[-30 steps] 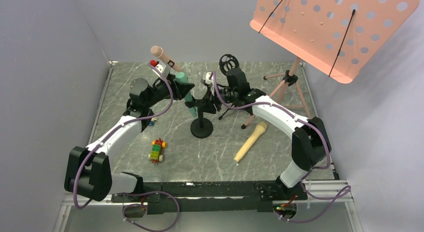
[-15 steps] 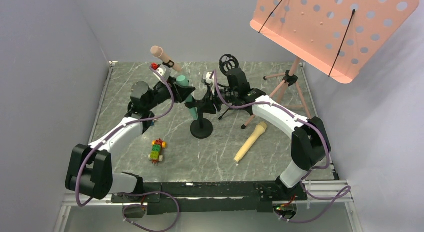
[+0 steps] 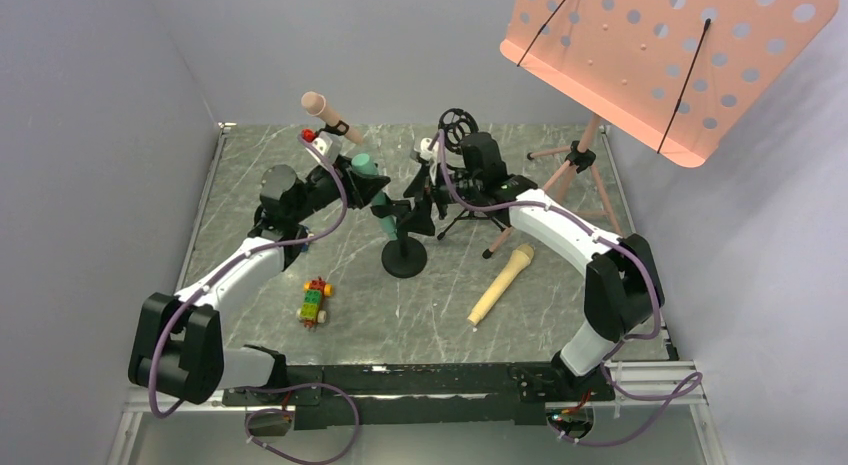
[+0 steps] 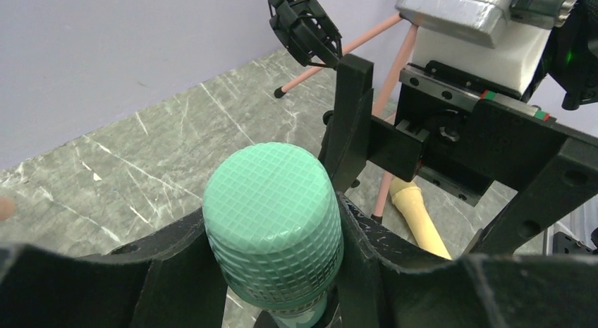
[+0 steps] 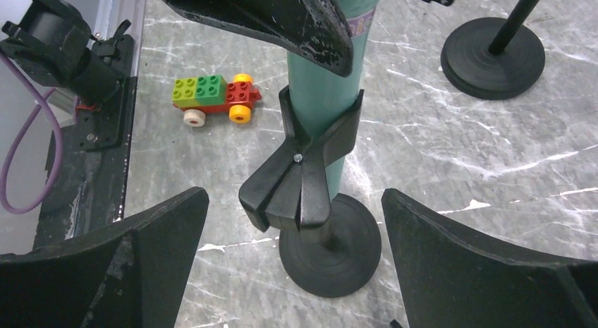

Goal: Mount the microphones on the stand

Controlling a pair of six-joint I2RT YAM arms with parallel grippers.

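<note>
The teal-green microphone stands nearly upright, its shaft inside the black clip of the round-based stand. My left gripper is shut on its gridded head. My right gripper is open; its fingers stand wide on either side of the clip and touch nothing. The salmon-pink microphone sits tilted in a holder at the back left. The pale yellow microphone lies flat on the table to the right of the stand.
A block car sits left of the stand. A pink music stand on tripod legs rises at the back right, with a black shock mount behind my right wrist. A second round base stands nearby.
My right gripper has opened wide, letting go of the stand's clip, and drawn back a little. My left gripper still holds the teal microphone in the same place.
</note>
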